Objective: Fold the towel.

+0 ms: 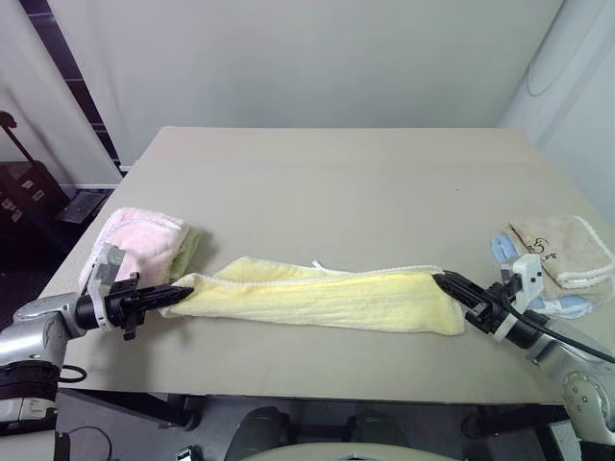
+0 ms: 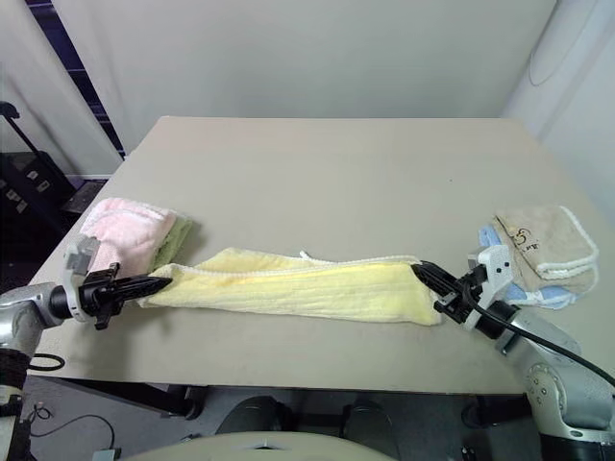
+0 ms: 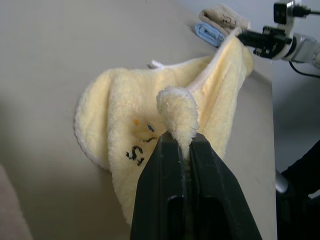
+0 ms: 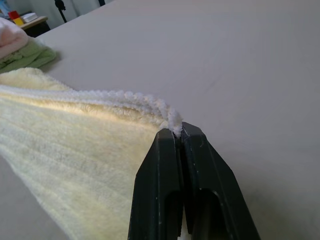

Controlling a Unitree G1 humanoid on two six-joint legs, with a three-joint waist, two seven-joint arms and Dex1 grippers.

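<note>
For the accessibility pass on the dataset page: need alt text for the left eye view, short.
A pale yellow towel is stretched lengthwise above a beige table, its ends pinched by the left gripper and right gripper. A folded pink towel lies behind the left gripper; beige and blue cloths are stacked at the table's right edge.

**Right gripper clamped on towel hem**

The right gripper [image 4: 178, 131] has its two black fingers [image 4: 157, 185] pressed together, pinching the whitish hemmed edge of the towel [image 4: 75, 160] at their tips. From that pinch point the pale yellow terry cloth spreads away along the table [image 4: 240, 65], its hem running as a raised, nubbly ridge. Beyond the towel's far end lie a pink towel [image 4: 10, 37] and, under it, a green cloth [image 4: 27, 55]. The tan tabletop shows bare on the gripper's other side.
</note>
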